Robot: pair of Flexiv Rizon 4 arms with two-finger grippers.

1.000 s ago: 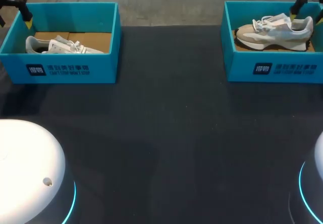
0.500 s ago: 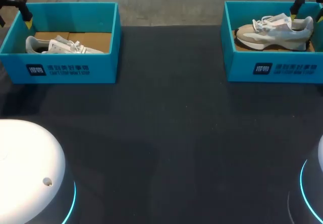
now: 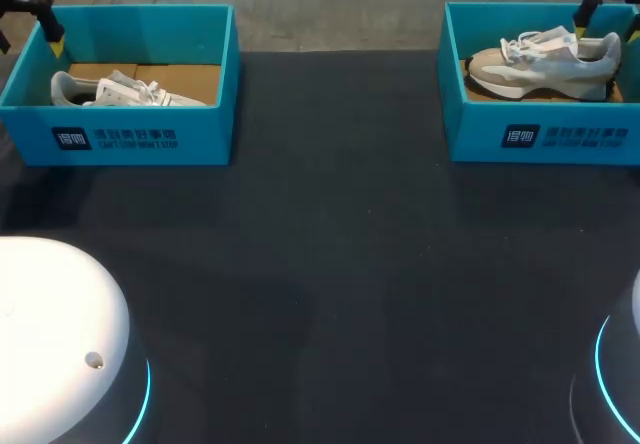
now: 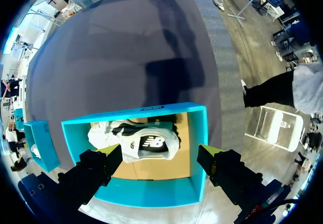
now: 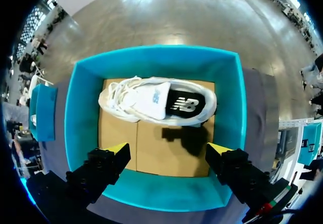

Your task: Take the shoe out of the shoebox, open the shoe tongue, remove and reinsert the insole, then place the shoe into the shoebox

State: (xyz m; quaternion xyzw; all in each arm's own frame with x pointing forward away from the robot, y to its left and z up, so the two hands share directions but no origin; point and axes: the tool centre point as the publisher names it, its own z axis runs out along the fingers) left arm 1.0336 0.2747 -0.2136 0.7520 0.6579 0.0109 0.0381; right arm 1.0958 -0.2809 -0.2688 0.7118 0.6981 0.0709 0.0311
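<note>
- Only the right arm has moved in the past second, sideways and down; both arms are over the table's (image 3: 330, 264) far corners.
- Two boxes sit there, left shoebox (image 3: 140, 139) and right shoebox (image 3: 540, 134), holding the left shoe (image 3: 115, 89) and right shoe (image 3: 545, 62), one apiece.
- Left gripper (image 4: 160, 153) and right gripper (image 5: 169, 148) gape wide, empty.

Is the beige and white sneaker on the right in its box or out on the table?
In. The beige and white sneaker rests on the brown floor of the lidless teal cardboard shoebox, walls all around it.
</note>
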